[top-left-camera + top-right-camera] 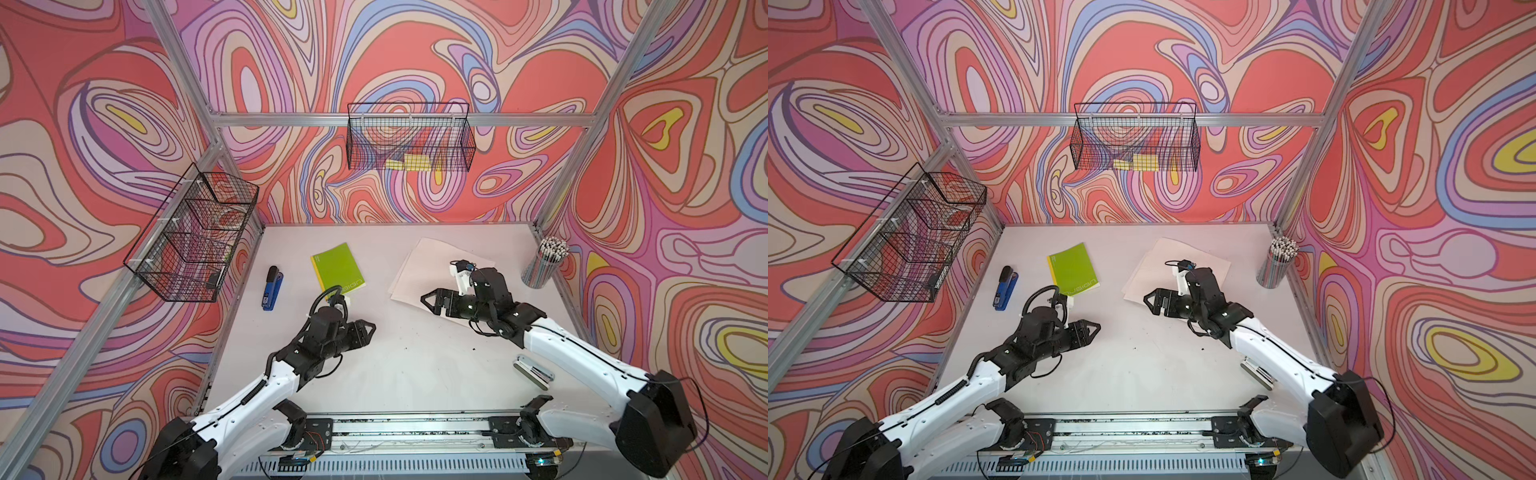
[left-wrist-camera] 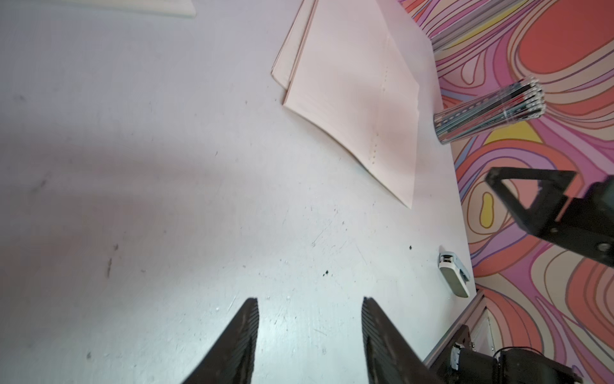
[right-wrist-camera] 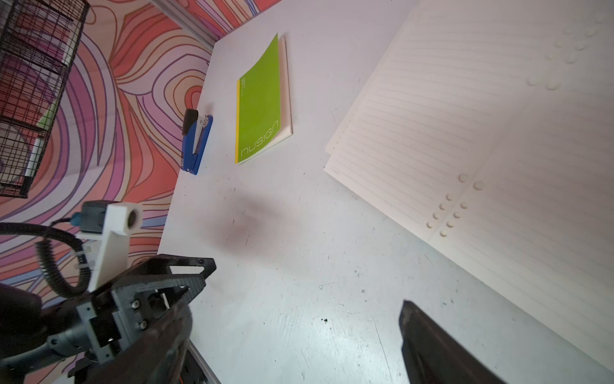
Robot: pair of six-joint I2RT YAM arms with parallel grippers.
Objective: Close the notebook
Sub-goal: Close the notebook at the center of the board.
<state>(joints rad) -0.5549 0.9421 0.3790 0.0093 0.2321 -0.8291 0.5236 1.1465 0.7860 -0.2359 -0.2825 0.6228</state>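
We see a thin lime-green softcover notebook (image 1: pixel 337 268) (image 1: pixel 1073 270) (image 3: pixel 260 99) with a narrow yellow strip along its spine edge and pale lettering reading "nusign" across the cover's near end. It is closed and lies flat, cover up, on the far left part of the white table (image 1: pixel 415 353), turned a little askew so that its spine side faces left and its far end leans to the left. In the right wrist view the cream page block shows along the free long edge under the gently curved cover, and in both top views its near corner is hidden.
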